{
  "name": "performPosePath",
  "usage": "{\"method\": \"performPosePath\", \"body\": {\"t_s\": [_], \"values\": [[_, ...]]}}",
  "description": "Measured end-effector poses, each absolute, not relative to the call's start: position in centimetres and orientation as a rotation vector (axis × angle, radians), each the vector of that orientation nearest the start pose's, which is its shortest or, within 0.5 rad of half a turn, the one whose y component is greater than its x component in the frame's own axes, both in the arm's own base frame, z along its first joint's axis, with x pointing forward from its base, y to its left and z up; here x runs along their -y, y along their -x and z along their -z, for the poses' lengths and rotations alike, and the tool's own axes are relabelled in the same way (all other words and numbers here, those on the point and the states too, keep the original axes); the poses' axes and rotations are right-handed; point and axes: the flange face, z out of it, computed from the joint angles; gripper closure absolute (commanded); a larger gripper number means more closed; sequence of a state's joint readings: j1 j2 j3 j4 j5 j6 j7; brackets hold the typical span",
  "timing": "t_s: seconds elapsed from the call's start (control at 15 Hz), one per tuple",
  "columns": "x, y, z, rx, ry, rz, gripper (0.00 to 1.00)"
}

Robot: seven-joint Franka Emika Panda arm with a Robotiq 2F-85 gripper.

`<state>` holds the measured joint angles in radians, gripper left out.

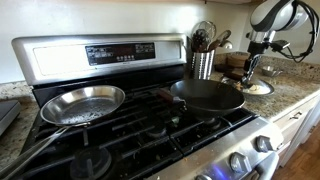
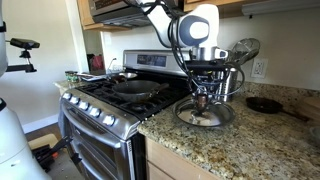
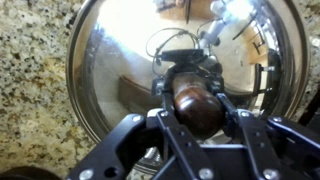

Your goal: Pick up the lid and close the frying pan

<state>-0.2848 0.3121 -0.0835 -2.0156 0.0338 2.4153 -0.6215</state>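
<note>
The lid is a round shiny metal dome, lying on the granite counter; it also shows in both exterior views. My gripper is straight above it with both fingers closed against its dark brown knob. In an exterior view my gripper reaches down onto the lid. The black frying pan sits on the stove's right burner, uncovered, and also shows in an exterior view.
A shiny silver pan sits on the left burner. A utensil holder stands between stove and lid. A small black pan lies on the counter beyond the lid. The granite counter surrounds the lid.
</note>
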Motion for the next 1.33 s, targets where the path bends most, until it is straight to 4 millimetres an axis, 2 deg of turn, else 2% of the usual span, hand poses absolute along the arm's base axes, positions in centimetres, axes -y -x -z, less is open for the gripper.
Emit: {"method": "performPosePath", "body": {"t_s": [0.53,0.73,1.0,1.33], "values": [[19.9,-53.1,-41.8,0.385,3.196,0.383,0.8],[18.8,-52.1,-45.3,0.407,3.2,0.482,0.8],[16.0,-52.1,-47.7,0.465,3.186,0.556,0.8],[9.6,-53.5,-47.9,0.544,3.141,0.568,0.8]]}}
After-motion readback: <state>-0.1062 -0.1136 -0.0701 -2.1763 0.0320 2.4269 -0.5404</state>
